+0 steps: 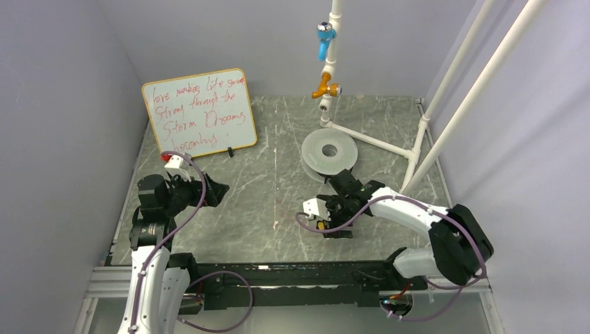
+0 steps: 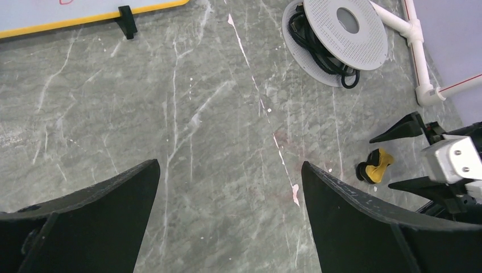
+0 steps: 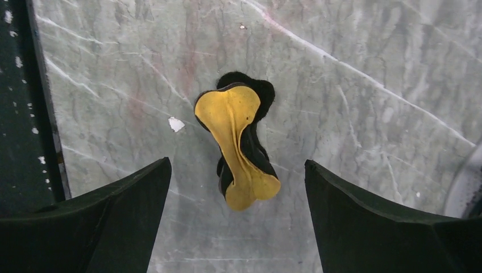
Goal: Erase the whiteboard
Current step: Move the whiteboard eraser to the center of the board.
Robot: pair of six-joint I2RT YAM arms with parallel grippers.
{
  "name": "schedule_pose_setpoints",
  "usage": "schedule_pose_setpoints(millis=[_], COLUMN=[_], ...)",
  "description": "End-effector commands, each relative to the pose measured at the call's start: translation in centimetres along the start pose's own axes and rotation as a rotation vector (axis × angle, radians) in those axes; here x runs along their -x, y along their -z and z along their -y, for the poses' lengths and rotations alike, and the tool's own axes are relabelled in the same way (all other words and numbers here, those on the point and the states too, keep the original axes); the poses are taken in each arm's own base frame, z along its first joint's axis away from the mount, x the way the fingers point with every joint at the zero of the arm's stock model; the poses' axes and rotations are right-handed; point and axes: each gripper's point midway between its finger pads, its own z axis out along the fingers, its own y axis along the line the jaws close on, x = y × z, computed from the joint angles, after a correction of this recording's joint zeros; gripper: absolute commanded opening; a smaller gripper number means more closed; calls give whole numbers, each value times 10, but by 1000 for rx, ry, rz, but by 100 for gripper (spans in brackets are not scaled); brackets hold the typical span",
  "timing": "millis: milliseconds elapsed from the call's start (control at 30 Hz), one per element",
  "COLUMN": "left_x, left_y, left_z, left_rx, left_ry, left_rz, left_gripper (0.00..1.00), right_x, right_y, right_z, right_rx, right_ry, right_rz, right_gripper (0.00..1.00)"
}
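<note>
The whiteboard (image 1: 198,111) leans upright at the back left of the table, orange-framed and covered in red handwriting; the left wrist view catches only its lower edge (image 2: 57,11). A small yellow-and-black eraser (image 3: 236,142) lies on the marble. My right gripper (image 3: 237,161) hangs open just above it, one finger on each side of the eraser's near end without touching it. From the top view the eraser (image 1: 321,225) is partly hidden under the right gripper (image 1: 327,219). My left gripper (image 2: 230,162) is open over bare marble, below the whiteboard.
A round grey disc (image 1: 329,150) with a black cable under it lies behind the right gripper. A white pipe frame (image 1: 369,139) with a blue valve (image 1: 323,38) and an orange valve (image 1: 325,88) stands at the back right. Walls close in on both sides.
</note>
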Motion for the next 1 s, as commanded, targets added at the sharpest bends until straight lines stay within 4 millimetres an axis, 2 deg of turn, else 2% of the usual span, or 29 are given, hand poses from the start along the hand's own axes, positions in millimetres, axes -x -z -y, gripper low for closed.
schedule_pose_setpoints(millis=[0,200,267,367,433,533,600,700,800,867,967], left_x=[22,26,29,35,40,51,59,65,67,67,66], left_y=[5,10,12,18,25,42,62,90,110,113,110], left_z=[7,2,1,-4,-13,-30,-46,-60,-65,-66,-65], left_rx=[-4,38,55,103,172,313,451,591,669,682,667], left_ry=[-58,-74,-82,-99,-113,-125,-133,-130,-124,-122,-126], left_rz=[49,66,81,110,137,201,269,358,410,420,411], left_gripper=[99,99,99,99,99,99,99,100,99,99,100], right_x=[11,21,31,61,95,143,180,216,248,269,281], right_y=[-4,-14,-14,-13,-15,-37,-57,-95,-122,-128,-119], right_z=[20,14,15,18,29,42,49,60,72,75,78], right_rx=[-23,72,85,102,103,110,102,77,36,42,68], right_ry=[54,45,57,102,149,199,234,254,248,237,196], right_rz=[-1,-1,14,67,98,119,127,98,113,141,173], right_gripper=[82,36,27,17,14,13,13,15,20,34,60])
